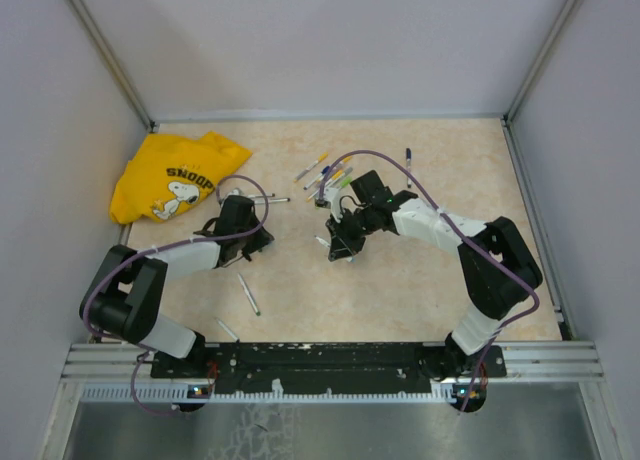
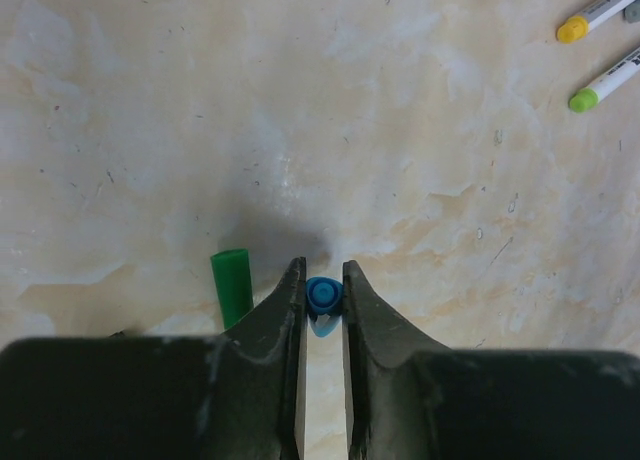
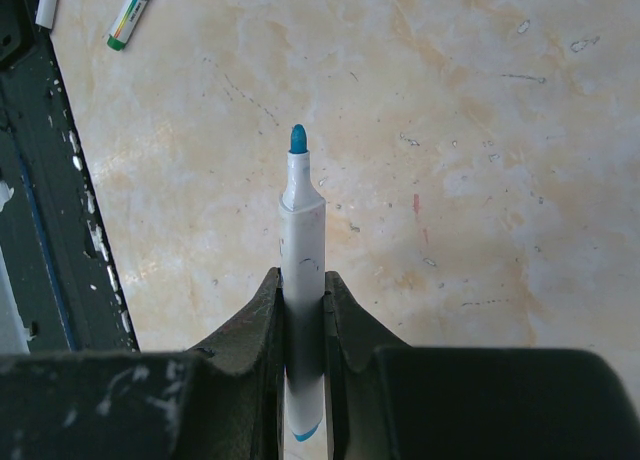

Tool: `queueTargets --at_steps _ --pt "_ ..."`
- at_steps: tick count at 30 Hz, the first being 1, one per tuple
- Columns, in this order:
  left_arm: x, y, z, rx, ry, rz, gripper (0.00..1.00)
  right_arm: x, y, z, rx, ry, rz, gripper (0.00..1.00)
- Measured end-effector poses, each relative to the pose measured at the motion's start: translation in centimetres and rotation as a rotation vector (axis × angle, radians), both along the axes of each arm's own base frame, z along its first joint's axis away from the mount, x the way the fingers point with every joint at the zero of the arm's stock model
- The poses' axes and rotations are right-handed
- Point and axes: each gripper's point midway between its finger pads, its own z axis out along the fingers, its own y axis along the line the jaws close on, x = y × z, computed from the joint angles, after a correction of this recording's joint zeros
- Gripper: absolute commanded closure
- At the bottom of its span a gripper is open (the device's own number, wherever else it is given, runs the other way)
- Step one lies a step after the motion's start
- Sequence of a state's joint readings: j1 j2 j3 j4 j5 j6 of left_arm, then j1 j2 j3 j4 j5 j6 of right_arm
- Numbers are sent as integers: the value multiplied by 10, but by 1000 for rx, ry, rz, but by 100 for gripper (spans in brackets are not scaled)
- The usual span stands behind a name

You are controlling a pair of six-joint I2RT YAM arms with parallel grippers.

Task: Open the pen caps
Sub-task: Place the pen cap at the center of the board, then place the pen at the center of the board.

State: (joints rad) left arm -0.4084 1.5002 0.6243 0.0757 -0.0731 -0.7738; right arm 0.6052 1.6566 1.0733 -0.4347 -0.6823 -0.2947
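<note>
- The blue cap (image 2: 323, 296) sits right between the fingertips of the left hand (image 2: 322, 280), low over the worktop (image 1: 400, 290). It is off its pen.
- The fingers stand narrowly apart with the cap filling the gap. I cannot tell whether they pinch it or merely flank it.
- A green cap (image 2: 232, 285) lies loose on the worktop just left of that hand.
- The right hand (image 3: 303, 285) is pressed together on the barrel of a blue pen (image 3: 302, 230). The bare blue tip points away from the wrist.
- Capped pens lie further off, a yellow-capped pen (image 2: 590, 18) and a green-capped pen (image 2: 605, 83) among them.
- From above, a cluster of pens (image 1: 325, 175) lies behind the two hands, and several pens lie near the left arm.
- A yellow Snoopy shirt (image 1: 175, 180) is crumpled in the far left corner.
</note>
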Motion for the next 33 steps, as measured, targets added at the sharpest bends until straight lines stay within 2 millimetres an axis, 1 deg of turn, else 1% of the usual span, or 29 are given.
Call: queueTargets --at_steps 4,5,6,14,22,24,26,30,33 --pt "1 3 0 19 -3 5 78 0 0 0 0 0 0 100" --pt "1 4 0 23 -4 6 75 0 0 0 0 0 0 100" --pt "1 4 0 25 -5 7 74 0 0 0 0 0 0 100" --pt "1 9 0 48 -5 18 73 0 0 0 0 0 0 100" --pt "-5 13 3 69 2 12 73 -1 0 0 2 4 3 100" --pt "-5 12 10 60 -11 4 73 -2 1 -3 1 12 5 100" --pt "-5 10 21 42 -39 -7 73 -4 3 -8 -8 28 9 100" --pt "-3 3 54 -2 -131 -48 73 -12 10 -15 -18 56 21 100" --pt "-6 3 79 -19 -221 -74 66 -19 21 -18 -17 73 22 100"
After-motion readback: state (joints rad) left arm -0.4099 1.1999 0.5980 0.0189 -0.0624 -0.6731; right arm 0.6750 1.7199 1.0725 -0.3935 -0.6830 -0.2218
